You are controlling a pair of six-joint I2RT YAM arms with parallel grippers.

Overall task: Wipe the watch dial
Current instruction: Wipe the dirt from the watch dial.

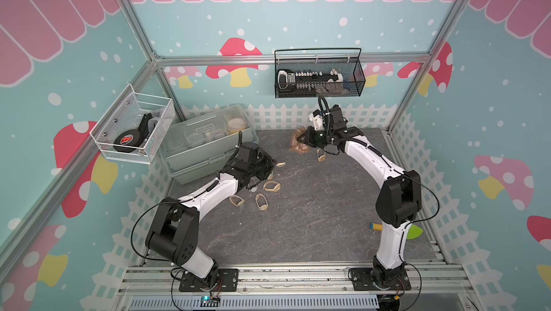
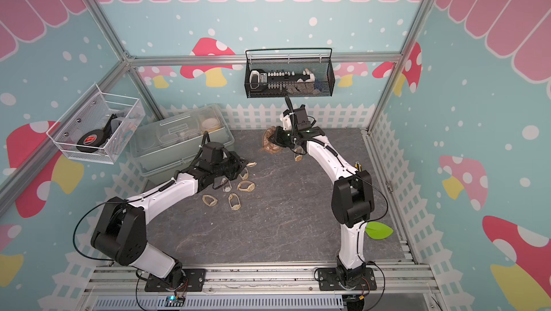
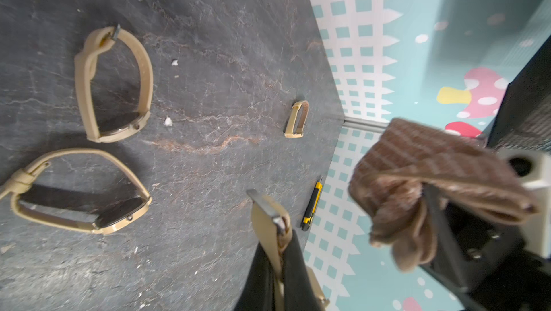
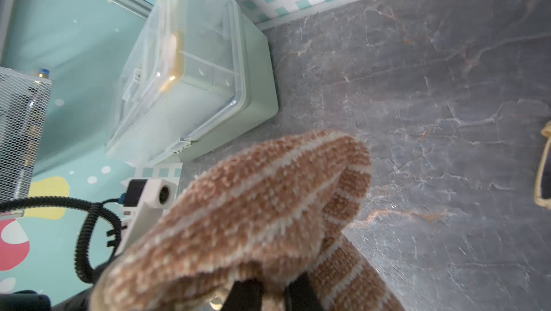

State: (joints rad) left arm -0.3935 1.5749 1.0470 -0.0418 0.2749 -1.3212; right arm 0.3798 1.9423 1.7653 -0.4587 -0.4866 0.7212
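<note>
My left gripper (image 3: 280, 253) is shut on the tan strap of a watch (image 3: 268, 220), whose dark case edge sticks out past the fingers; its dial face does not show. In both top views this gripper (image 1: 269, 162) hovers near the clear box, with a strap end poking out. Over the back of the table, my right gripper (image 4: 274, 294) is shut on a brown striped cloth (image 4: 253, 211), which hangs bunched from it (image 1: 298, 142). In the left wrist view the cloth (image 3: 417, 181) hangs apart from the held watch.
Several tan watches (image 1: 272, 186) (image 1: 237, 200) (image 1: 261, 202) lie below the left gripper, and one more (image 1: 321, 155) lies under the right arm. A clear lidded box (image 1: 205, 142) and a black mesh basket (image 1: 319, 77) line the back, and a white wire basket hangs on the left wall. A yellow knife (image 3: 313, 205) lies by the right fence.
</note>
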